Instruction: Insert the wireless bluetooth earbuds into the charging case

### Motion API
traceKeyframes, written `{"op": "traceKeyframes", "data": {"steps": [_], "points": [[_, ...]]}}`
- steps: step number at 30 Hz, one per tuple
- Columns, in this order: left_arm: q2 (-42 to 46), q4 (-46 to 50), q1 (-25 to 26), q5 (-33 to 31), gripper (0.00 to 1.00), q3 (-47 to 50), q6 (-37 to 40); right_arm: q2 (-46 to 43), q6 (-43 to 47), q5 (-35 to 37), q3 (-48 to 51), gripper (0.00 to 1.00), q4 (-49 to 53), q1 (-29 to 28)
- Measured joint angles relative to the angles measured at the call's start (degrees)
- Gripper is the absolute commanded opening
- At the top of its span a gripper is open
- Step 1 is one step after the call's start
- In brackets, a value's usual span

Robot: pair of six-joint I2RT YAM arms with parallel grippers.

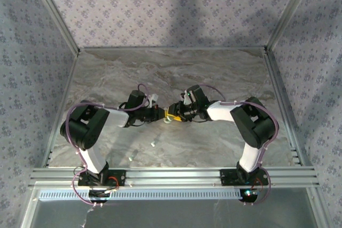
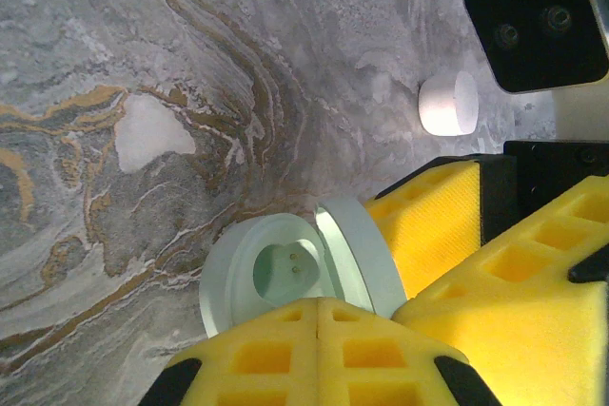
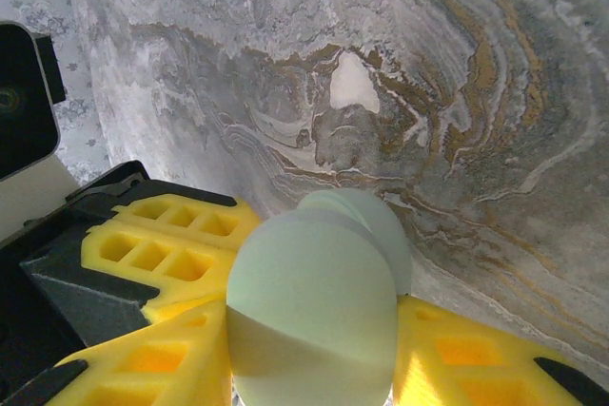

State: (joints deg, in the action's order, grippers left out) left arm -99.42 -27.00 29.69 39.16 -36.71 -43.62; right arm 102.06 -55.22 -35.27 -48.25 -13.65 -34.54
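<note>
Marbled grey tabletop [image 1: 214,73] (tan veins); floral lilac wallpaper walls [image 1: 160,4] on three sides; aluminium rails [image 1: 176,174] at near edge.

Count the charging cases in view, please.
2. The open mint case is gripped by the right tool; a white case lies on the table nearby. Others may be hidden.

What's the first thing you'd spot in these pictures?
Bright yellow grabbers from two arms meet in the middle of the marbled table at a little mint case, which is open and has a heart-shaped hollow inside. The right gripper holds it from the side, and the left gripper is shut right in front of it. A white pod lies on the table close behind.
</note>
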Motion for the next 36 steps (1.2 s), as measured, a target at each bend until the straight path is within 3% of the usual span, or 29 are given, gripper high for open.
{"op": "traceKeyframes", "data": {"steps": [3, 14, 36], "points": [[-0.2, 0.28, 0.0, 0.02, 0.11, -0.04, 0.02, 0.5, -0.81, -0.17, 0.0, 0.5, -0.57, -0.07], [-0.94, 1.22, -0.11, 0.15, 0.21, -0.76, 0.0, 0.48, -1.09, -0.04, 0.68, 0.57, -1.55, -0.04], [-1.22, 1.49, 0.61, 1.97, 0.35, -1.97, 0.26, -5.51, 1.46, 3.26, 2.93, 0.61, 2.82, 0.48]]}}
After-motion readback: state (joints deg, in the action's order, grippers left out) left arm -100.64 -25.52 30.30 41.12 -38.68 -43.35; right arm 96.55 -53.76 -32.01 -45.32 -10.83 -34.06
